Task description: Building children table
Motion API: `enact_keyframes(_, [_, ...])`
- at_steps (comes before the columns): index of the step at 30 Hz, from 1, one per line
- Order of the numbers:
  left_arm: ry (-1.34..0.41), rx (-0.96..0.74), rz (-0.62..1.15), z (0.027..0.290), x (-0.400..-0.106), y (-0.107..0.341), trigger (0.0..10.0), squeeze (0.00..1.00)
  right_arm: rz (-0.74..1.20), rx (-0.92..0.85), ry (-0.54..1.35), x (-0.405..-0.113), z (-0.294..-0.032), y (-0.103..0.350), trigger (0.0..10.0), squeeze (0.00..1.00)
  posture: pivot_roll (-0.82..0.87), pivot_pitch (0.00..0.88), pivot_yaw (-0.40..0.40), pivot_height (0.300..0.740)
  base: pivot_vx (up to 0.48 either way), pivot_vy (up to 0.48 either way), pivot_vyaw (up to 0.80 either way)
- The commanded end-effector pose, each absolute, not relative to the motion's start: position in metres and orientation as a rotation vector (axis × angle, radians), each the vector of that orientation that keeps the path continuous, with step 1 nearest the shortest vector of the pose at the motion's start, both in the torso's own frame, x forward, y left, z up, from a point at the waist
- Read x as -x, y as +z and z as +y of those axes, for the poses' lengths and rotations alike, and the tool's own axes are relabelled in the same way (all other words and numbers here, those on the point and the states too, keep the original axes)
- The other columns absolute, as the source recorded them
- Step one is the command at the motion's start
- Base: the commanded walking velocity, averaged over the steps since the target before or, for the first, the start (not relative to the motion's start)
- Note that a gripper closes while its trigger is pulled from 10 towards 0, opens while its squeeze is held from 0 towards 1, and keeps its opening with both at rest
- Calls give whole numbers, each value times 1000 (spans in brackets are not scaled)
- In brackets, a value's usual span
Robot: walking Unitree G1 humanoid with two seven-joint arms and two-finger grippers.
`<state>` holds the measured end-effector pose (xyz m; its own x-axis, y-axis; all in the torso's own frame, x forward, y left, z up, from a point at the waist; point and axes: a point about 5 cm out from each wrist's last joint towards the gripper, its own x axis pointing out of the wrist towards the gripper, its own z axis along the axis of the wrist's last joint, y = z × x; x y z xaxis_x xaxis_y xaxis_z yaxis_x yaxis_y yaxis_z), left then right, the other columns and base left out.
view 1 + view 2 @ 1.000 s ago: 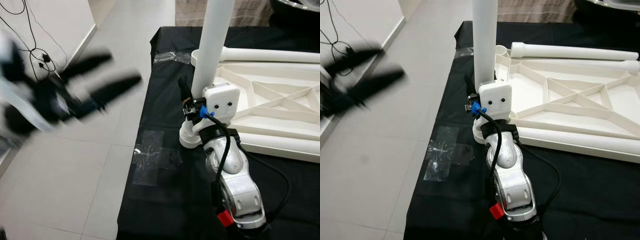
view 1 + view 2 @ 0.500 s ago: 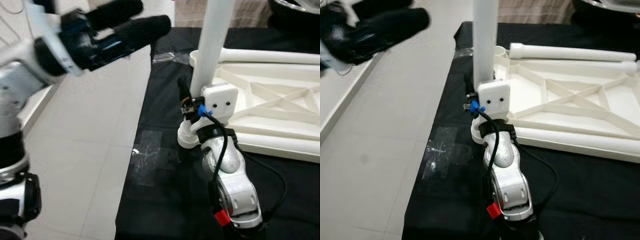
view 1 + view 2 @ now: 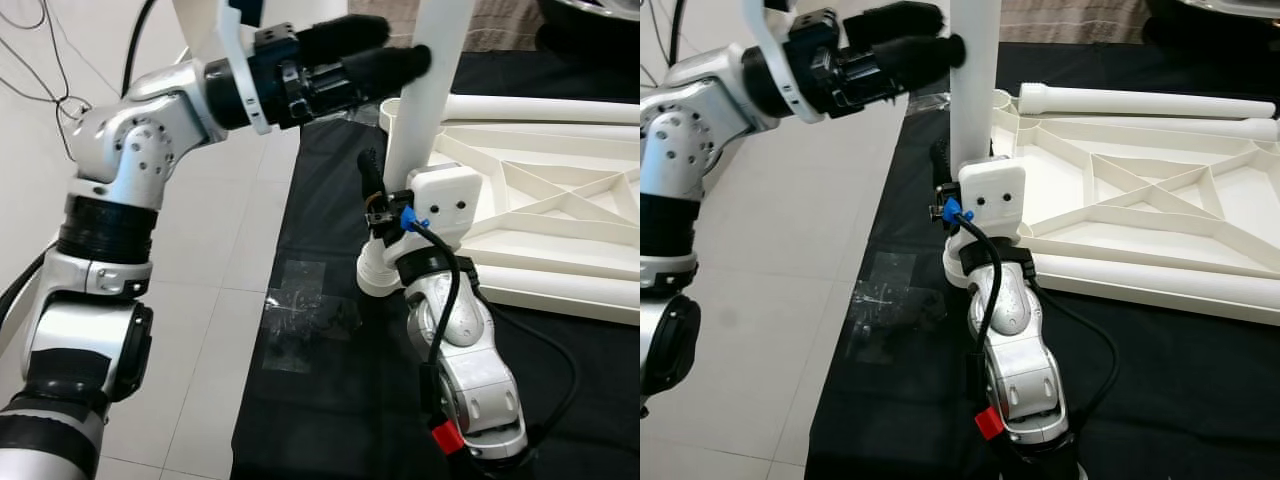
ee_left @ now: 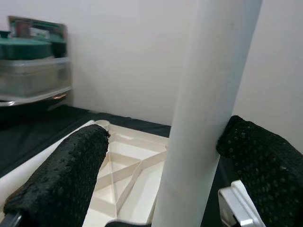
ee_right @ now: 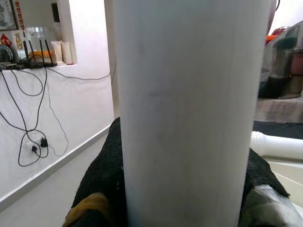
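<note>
Item: white cylindrical plastic table leg (image 3: 425,100), standing upright at the near-left corner socket of the upturned white plastic tabletop with ribbed underside (image 3: 560,215). The tabletop lay on a black cloth-covered work surface (image 3: 330,400).

Right gripper (image 3: 378,205): low on the leg, just above the socket, its black fingers pinching the leg from both sides. The right wrist view showed the leg close between the two fingers (image 5: 102,184), both touching it. A white camera block with a blue clip sat on this wrist, against the leg.

Left gripper (image 3: 385,50): higher up the same leg, reaching in from the left. Its fingers were spread, one to each side of the leg. In the left wrist view one finger (image 4: 258,165) touched the leg; the other stood apart from it.

Second white cylindrical table leg (image 3: 1145,102): lying flat along the far edge of the tabletop, well behind the upright leg.

Patch of clear crinkled tape (image 3: 300,315): stuck to the black cloth, near the foot of the upright leg, on its left.

Pale tiled floor (image 3: 190,330): left of the work surface. Black cables (image 3: 40,60) lay by the wall, further left.
</note>
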<state>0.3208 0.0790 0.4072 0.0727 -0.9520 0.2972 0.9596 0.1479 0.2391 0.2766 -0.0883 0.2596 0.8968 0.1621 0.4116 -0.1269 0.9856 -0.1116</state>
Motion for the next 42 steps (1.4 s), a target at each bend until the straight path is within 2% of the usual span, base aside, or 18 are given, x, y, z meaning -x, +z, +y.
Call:
enact_keyframes(1, [-1466,-38,-438,71,-319,409,10000,0,-287,112,161,-284,-88,235,3843,0,57,262,72,740,0,0,0])
enact_keyframes(2, [-1478,-62,-441,70,-318,409,10000,0,-290,111,169,-284,-86,236,6000,0,57,261,72,740,0,0,0])
enact_keyframes(3, [-1487,-75,-441,68,-318,408,10000,0,-292,113,174,-284,-85,236,8784,0,58,259,71,740,0,0,0])
enact_keyframes(5, [-1487,-75,-441,68,-318,408,10000,0,-292,113,174,-284,-85,236,8784,0,58,259,71,740,0,0,0])
enact_keyframes(6, [-1491,-79,-442,67,-318,408,10000,0,-293,114,178,-284,-85,237,9843,0,58,259,71,740,0,0,0])
enact_keyframes(14, [-1495,-133,-431,61,-324,407,10000,0,-301,111,191,-283,-82,241,10000,0,59,254,69,740,0,0,0])
enact_keyframes(15, [-1493,-132,-423,60,-326,408,706,0,-301,111,192,-283,-82,242,10000,0,60,255,71,740,0,0,0])
enact_keyframes(17, [-1492,-130,-417,60,-327,408,706,0,-301,111,193,-283,-82,242,10000,0,60,255,71,740,0,0,0])
enact_keyframes(18, [-1499,-137,-418,59,-327,408,0,0,-301,111,193,-283,-82,242,10000,0,60,255,71,740,0,0,0])
enact_keyframes(32, [-1514,-184,-426,59,-328,408,0,0,-304,124,206,-284,-82,244,10000,0,61,261,75,740,0,0,0])
enact_keyframes(33, [-1515,-186,-426,59,-328,408,0,0,-313,124,219,-284,-81,246,10000,894,61,261,75,740,0,0,0])
enact_keyframes(34, [-1517,-187,-427,59,-328,408,0,0,-350,128,274,-284,-79,251,10000,1000,59,260,75,740,0,0,0])
enact_keyframes(35, [-1517,-187,-427,59,-328,408,0,0,-350,128,274,-284,-79,251,10000,1000,59,260,75,740,0,0,0])
enact_keyframes(39, [-1530,-186,-431,59,-328,408,0,0,-424,91,505,-284,-75,269,10000,1000,56,261,76,740,0,0,0])
enact_keyframes(42, [-1533,-186,-433,59,-327,409,0,0,-431,90,547,-285,-77,273,10000,1000,56,262,78,740,0,0,0])
